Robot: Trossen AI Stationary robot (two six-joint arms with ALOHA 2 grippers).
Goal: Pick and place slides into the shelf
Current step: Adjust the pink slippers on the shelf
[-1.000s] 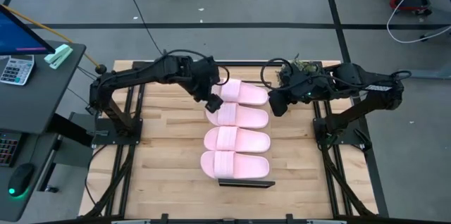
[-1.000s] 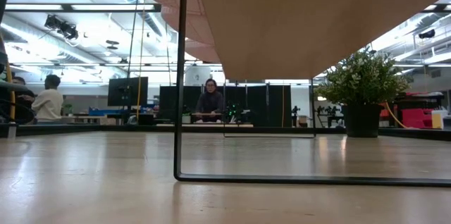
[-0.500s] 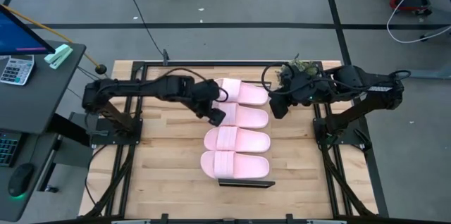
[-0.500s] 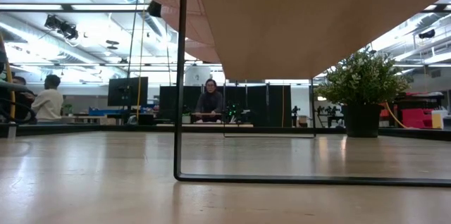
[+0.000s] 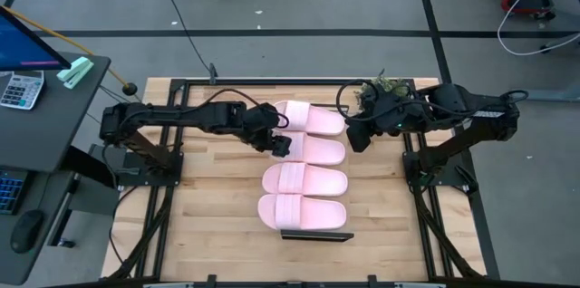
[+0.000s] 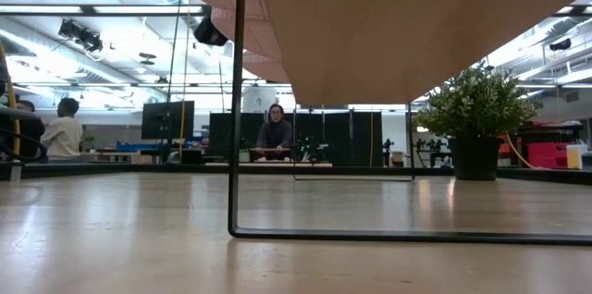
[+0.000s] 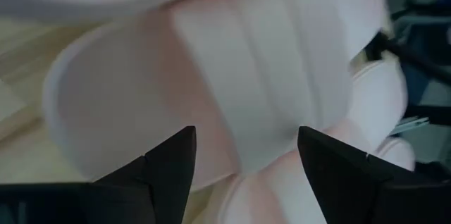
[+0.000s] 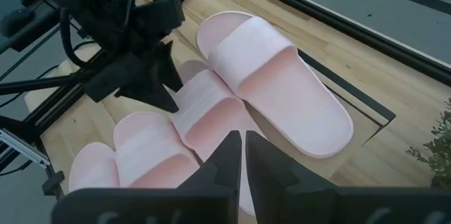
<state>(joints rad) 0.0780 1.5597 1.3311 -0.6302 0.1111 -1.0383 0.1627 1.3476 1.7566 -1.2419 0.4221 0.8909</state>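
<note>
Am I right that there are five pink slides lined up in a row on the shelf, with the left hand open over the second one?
Not quite: the high view shows four pink slides, not five. They sit in a row on the shelf, and the left hand is open over the second one.

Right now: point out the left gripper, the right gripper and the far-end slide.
left gripper (image 5: 282,146), high view, fingertips at the second slide's edge.
right gripper (image 5: 356,135), high view, dark tip beside the slide row.
far-end slide (image 8: 257,63), right wrist view, on its wide strap.
</note>
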